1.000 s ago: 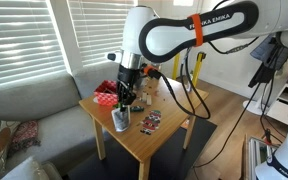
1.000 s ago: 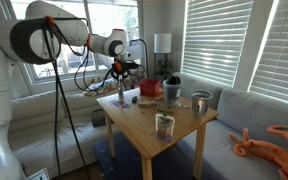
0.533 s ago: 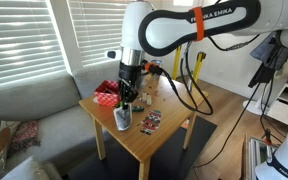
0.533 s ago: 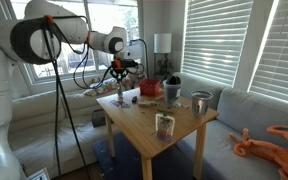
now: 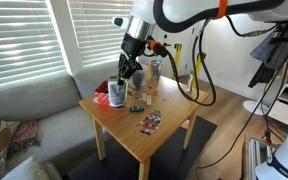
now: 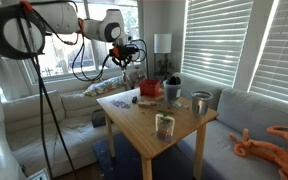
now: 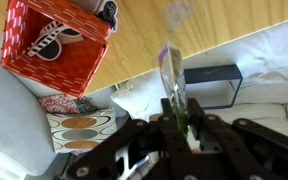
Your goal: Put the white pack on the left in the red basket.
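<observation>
There is one white pack (image 7: 171, 75), one red basket (image 7: 54, 45) and one pincer (image 7: 181, 122). The pack is thin and soft, whitish grey with a bit of green, and the wrist view sees it from its edge. The pincer is squeezed shut on one end of the pack and holds it up in the air over the brown wooden counter (image 7: 199, 30). In an exterior view the pack (image 5: 117, 95) hangs under the pincer (image 5: 123, 80), just right of the basket (image 5: 101, 99), at the left side of the counter (image 5: 169, 132). The basket is square, with red sides and white specks. Inside it lies something with dark and white stripes. One flat colourful packet (image 5: 149, 122) lies on the near part of the counter
</observation>
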{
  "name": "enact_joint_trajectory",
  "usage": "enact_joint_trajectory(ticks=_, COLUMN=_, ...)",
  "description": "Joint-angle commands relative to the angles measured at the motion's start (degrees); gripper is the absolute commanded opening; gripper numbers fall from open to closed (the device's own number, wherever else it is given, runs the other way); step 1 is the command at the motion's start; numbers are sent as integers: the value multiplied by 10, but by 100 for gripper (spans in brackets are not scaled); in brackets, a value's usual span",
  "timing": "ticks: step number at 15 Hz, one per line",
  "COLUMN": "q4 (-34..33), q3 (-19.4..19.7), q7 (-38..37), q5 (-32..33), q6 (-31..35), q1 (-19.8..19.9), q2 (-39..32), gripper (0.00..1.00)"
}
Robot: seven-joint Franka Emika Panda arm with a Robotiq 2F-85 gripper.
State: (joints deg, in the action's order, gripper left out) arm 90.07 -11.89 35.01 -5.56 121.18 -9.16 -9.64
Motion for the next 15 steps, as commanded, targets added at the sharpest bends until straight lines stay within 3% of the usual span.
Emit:
enact_joint_trajectory(ticks=1, q4=-3, q3=-3, q7=-1, q5=1, q6=-2, q1=0, q2=-6, gripper=21)
enact_joint_trajectory(ticks=5, q4=-4, q3=-3, q7=-1, q5=1, q6=-1, q1=0, q2=-17, gripper=21)
enact_joint_trajectory(ticks=6, q4=-4, q3=-3, q7=-1, q5=1, q6=-1, q1=0, q2=-17, gripper=5)
enact_joint_trajectory(ticks=8, q4=-6, q3=-2, q7=-10, q5=2, q6=5, q1=0, q2=-16, gripper=5)
enact_joint_trajectory(ticks=15, q4=11, q3=32, q7=-183, q5=71, q6=93, q1=2, q2=26, gripper=5)
